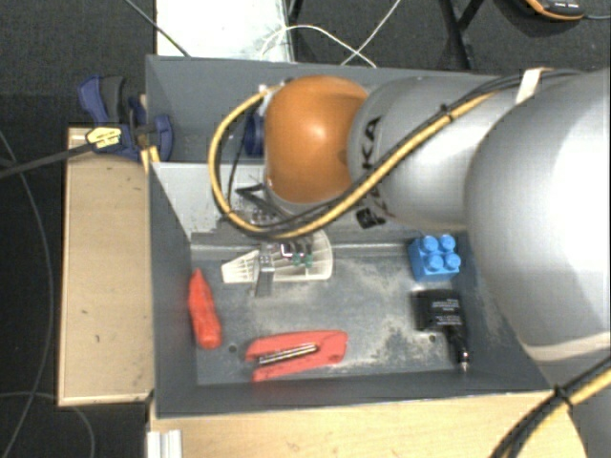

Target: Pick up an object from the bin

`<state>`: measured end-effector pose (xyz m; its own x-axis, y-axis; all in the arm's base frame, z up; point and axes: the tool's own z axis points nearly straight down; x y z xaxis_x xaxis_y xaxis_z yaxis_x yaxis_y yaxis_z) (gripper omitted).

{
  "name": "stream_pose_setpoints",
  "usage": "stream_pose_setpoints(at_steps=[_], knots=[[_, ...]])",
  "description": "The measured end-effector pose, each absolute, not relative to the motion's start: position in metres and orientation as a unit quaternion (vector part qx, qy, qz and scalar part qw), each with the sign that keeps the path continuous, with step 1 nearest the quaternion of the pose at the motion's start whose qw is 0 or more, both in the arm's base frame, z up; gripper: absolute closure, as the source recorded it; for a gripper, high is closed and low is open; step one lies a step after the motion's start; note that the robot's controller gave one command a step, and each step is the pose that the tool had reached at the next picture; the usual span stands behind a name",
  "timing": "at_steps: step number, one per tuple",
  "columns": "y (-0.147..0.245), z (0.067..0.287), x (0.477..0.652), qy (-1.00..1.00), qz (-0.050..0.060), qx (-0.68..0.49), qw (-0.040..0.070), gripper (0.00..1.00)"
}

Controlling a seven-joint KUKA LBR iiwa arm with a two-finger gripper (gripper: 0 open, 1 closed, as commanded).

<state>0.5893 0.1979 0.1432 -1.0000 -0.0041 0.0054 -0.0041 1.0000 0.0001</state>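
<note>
hangs with gripper (268,275) low over a pale whitish plastic piece (315,263) at the back wall of the bin (177,222), left of a blue brick (434,256), behind a red stapler (291,351); cannot tell whether spread or pressed together

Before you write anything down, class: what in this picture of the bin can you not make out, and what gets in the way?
The pale translucent thing by the far wall, camera view: the gripper sits over it, so its kind is unclear.
The black thing at the right, camera view: too small to identify.
The bin floor at the right, camera view: hidden under the arm.
</note>
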Motion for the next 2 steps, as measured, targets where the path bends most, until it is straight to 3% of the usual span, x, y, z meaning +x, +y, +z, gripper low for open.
stream_pose_setpoints(at_steps=[1, 2], knots=[[0.197, 0.148, 0.591, -1.0, -0.001, -0.001, -0.001, 0.0], [0.154, 0.071, 0.583, -1.0, -0.001, 0.015, -0.001, 0.0]])
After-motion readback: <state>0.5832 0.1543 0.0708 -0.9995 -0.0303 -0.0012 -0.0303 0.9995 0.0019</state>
